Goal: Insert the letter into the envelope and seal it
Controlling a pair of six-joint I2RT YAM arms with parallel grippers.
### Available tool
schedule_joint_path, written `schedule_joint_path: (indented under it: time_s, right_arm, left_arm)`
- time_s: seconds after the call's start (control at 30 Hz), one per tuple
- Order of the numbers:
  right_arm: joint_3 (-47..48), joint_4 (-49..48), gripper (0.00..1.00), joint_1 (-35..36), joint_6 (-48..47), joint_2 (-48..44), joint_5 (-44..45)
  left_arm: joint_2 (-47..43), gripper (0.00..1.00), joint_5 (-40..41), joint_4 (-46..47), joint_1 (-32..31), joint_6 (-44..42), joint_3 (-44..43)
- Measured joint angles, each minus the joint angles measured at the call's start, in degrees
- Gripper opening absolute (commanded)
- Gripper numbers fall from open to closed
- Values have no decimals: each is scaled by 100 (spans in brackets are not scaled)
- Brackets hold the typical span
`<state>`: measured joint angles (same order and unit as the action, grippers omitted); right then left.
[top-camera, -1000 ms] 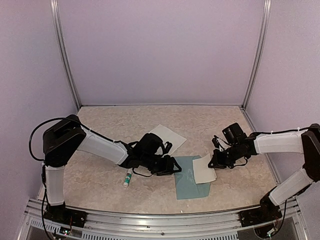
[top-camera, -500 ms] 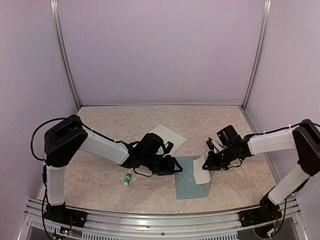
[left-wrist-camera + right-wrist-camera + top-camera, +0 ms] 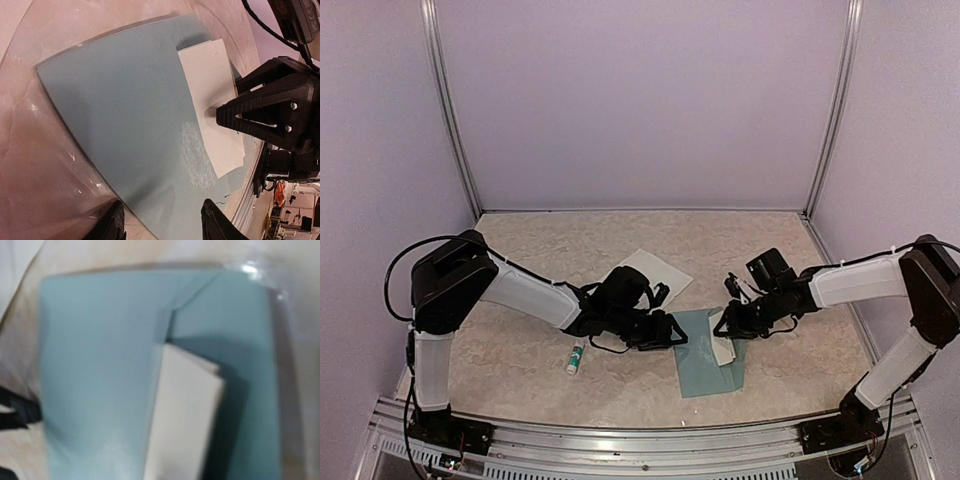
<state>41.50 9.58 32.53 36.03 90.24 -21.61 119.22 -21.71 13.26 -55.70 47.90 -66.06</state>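
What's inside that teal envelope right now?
An off-white letter is partly slipped into the envelope, under its front panel; the rest sticks out. How far in it reaches is covered.

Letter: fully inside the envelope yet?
No, the left wrist view shows a wide strip of the letter uncovered, lying over the envelope.

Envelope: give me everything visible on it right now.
The envelope is muted teal paper, lying flat on the marbled table between the arms, and its flap appears to be open. A whitish scuffed patch marks its surface beside the letter. The letter lies over the flap side, with one edge seemingly tucked under the pocket panel, and the right gripper is opening above it. The left gripper straddles the opposite edge with its fingers apart; contact there is unclear.
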Motion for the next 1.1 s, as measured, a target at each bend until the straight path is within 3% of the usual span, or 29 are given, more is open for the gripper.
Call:
schedule_joint_path:
  time_s: [0.13, 0.3, 0.63, 1.1]
  right_arm:
    - [15, 271, 50, 9, -120, -267, 125]
    - [66, 769, 59, 9, -260, -756, 350]
    - [83, 905, 48, 9, -319, -807, 490]
    - [50, 680, 41, 72, -295, -227, 544]
  left_arm:
    - [-22, 49, 79, -15, -9, -22, 4]
    - [-76, 49, 164, -72, -22, -46, 44]
    - [-79, 48, 162, -74, -22, -52, 44]
    - [17, 43, 98, -20, -20, -52, -13]
